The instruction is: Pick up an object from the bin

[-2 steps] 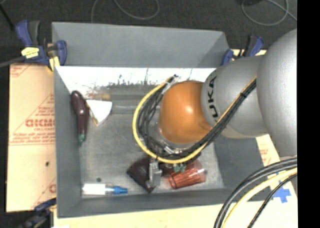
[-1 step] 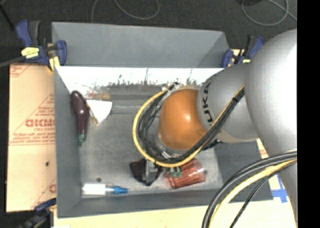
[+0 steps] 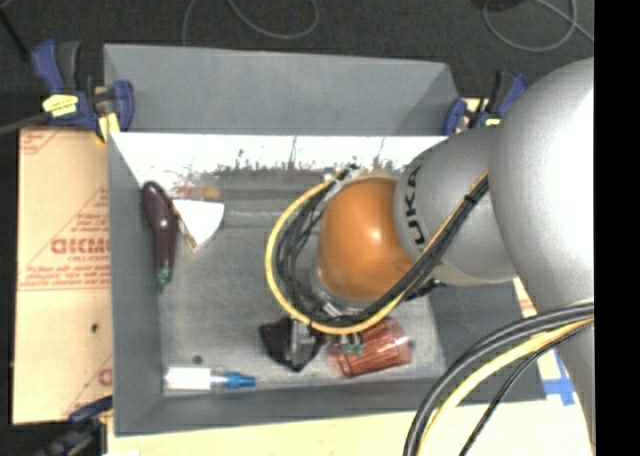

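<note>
Gripper [image 3: 288, 344] spread or closed, cannot tell; reddish bottle-like thing [image 3: 372, 350] just beside it on arm side, long axis pointing gripperward.

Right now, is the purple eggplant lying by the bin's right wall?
No, the purple eggplant lies by the left wall, beside a white wedge.

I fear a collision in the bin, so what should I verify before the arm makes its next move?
1. Gripper low in the bin, near its front wall: ok.
2. Something held in the gripper: cannot tell.
3. Room between the gripper and the red ribbed object: not ok, they are very close.
4. White pen with blue cap apart from the gripper: ok.
5. Purple eggplant and white wedge far off at the view's left: ok.
</note>
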Robot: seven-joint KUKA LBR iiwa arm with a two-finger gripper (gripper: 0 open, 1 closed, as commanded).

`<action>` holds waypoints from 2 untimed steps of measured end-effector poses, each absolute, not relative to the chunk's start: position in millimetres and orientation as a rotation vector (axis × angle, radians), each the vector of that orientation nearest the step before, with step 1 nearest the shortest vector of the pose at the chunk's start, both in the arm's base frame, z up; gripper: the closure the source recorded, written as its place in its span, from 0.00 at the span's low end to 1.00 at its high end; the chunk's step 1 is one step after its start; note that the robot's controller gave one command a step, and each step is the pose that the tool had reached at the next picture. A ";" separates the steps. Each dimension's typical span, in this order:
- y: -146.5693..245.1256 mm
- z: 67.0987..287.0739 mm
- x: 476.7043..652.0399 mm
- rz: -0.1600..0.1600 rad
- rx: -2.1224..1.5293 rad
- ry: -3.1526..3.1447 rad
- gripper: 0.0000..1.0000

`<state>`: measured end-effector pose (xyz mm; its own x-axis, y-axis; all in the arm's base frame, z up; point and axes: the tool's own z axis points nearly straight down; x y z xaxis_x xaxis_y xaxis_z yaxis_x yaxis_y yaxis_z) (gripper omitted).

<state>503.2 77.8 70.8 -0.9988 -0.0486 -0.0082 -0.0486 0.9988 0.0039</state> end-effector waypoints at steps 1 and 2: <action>84.1 155.8 504.7 0.007 -0.086 3.131 1.00; 84.2 155.8 504.7 0.007 -0.086 3.131 1.00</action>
